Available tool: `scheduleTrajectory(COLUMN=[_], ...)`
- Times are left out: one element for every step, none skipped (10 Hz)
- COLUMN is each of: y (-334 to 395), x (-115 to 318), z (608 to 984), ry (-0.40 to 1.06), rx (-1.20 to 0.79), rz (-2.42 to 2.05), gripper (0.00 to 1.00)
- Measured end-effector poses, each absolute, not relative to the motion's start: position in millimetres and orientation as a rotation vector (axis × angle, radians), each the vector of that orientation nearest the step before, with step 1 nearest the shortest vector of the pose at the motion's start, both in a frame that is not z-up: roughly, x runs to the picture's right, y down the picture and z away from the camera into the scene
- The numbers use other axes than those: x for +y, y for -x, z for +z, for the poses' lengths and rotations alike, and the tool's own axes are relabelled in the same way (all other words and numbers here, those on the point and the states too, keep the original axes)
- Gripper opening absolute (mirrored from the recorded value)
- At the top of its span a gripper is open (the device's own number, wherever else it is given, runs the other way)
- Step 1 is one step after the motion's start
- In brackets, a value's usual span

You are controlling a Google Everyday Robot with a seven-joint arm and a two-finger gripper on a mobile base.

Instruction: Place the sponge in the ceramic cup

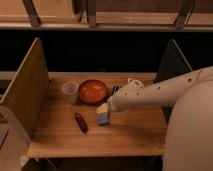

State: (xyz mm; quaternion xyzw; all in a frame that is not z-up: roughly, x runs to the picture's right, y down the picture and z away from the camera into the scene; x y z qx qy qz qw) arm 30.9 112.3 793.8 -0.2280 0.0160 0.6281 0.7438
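The sponge (103, 115), a small blue-grey block, sits at the middle of the wooden table (130, 135). My gripper (108, 107) is at the end of the white arm, right at the sponge's upper right edge. The ceramic cup (70, 91), pale and round, stands to the left of the orange bowl (93, 91), well left of the gripper.
A dark red, elongated item (80, 122) lies left of the sponge. A black ribbed thing (115, 90) is partly hidden behind the arm. Wooden side panels (25, 95) flank the table left and right. My white arm (170, 92) crosses from the right.
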Motion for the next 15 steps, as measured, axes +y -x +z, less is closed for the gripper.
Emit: scheduleTrajectory(y=[-31.9, -32.7, -32.5, -32.4, -31.7, -29.9, -17.7, -7.8, -3.3, 1.6, 2.8, 4.3, 2.3, 0.6, 0.8], x=[111.6, 111.9, 111.7, 111.2, 111.5, 115.6, 125.4, 132.7, 135.9, 137.1, 136.9, 135.3, 134.3, 134.5, 136.4], z=[794.9, 794.9, 794.8, 794.2, 794.0, 796.6, 804.1, 812.2, 819.5, 829.9, 836.6, 844.9, 852.6, 861.8, 867.9], ry=[0.498, 0.498, 0.498, 0.497, 0.5, 0.515, 0.558, 0.594, 0.62, 0.65, 0.664, 0.675, 0.683, 0.697, 0.711], rx=[0.038, 0.039, 0.039, 0.038, 0.04, 0.055, 0.075, 0.09, 0.099, 0.109, 0.12, 0.135, 0.152, 0.17, 0.183], rz=[1.379, 1.382, 1.382, 1.381, 1.382, 1.374, 1.357, 1.348, 1.351, 1.36, 1.365, 1.37, 1.38, 1.393, 1.399], gripper=[0.8, 0.8, 0.8, 0.8, 0.8, 0.8, 0.8, 0.8, 0.8, 0.8, 0.8, 0.8, 0.8, 0.8, 0.8])
